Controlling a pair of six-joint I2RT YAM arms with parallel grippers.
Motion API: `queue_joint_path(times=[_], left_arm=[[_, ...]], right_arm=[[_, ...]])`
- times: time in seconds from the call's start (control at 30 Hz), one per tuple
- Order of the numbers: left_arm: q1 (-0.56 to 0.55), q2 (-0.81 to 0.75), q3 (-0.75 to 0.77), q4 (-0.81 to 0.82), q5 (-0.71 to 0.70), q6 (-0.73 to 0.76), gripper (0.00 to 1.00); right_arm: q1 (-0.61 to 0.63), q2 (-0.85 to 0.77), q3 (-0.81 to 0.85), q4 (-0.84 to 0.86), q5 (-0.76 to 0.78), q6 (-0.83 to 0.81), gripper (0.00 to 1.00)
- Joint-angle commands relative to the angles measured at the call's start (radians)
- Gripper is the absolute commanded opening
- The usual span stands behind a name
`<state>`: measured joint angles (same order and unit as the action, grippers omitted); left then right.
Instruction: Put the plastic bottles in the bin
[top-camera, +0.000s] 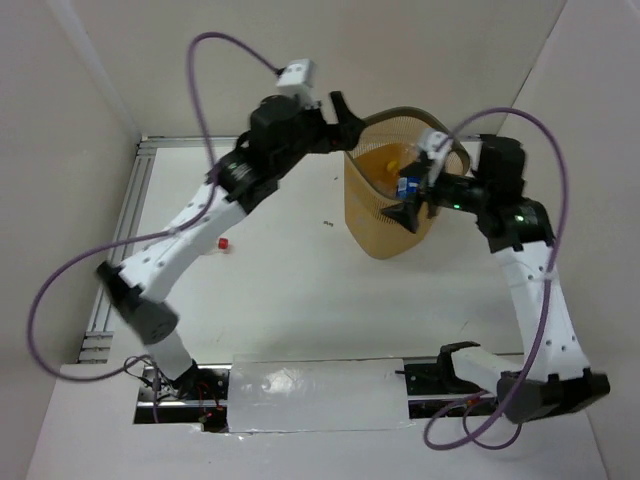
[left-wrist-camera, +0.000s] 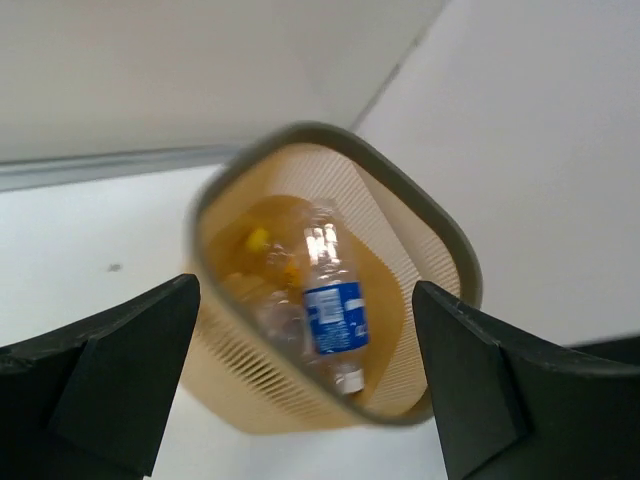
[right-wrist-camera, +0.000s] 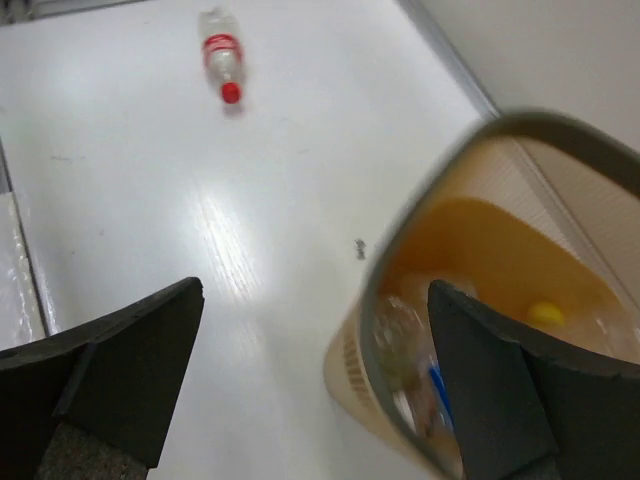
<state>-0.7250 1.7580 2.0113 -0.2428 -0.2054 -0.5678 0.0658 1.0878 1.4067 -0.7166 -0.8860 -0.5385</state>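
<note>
We log both claws spread wide, holding nothing: left claw (left-wrist-camera: 307, 290) at the bin's (left-wrist-camera: 440, 230) 11 o'clock rim, right claw (right-wrist-camera: 315, 290) at its 6 o'clock. A blue-labelled bottle (left-wrist-camera: 333, 310) lies inside the bin among blurred others. A red-capped bottle (right-wrist-camera: 222, 55) lies on the desk (right-wrist-camera: 150, 200), well apart at 9 o'clock.

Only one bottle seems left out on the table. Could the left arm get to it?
Probably yes. The red-labelled bottle lies alone on the table beside that arm, nothing around it, and the left claw is open and empty above the bin.
</note>
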Motion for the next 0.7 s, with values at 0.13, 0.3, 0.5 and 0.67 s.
queue_joint_path(times=[0.13, 0.3, 0.5, 0.67], left_arm=[[0.180, -0.737, -0.619, -0.010, -0.166, -0.004, 1.00], [0.213, -1.122, -0.916, -0.305, -0.327, -0.166, 1.00], [0.213, -1.316, -0.953, -0.613, -0.403, -0.311, 1.00], [0.246, -1.361, -0.916, -0.742, -0.414, -0.331, 1.00]], right_arm=[[0.490, 0.268, 0.132, 0.115, 0.380, 0.015, 1.00], [0.724, 0.537, 0.227, 0.189, 0.536, 0.090, 1.00], [0.824, 0.925, 0.477, 0.204, 0.541, 0.251, 1.00], [0.874, 1.176, 0.714, 0.204, 0.559, 0.316, 1.00]])
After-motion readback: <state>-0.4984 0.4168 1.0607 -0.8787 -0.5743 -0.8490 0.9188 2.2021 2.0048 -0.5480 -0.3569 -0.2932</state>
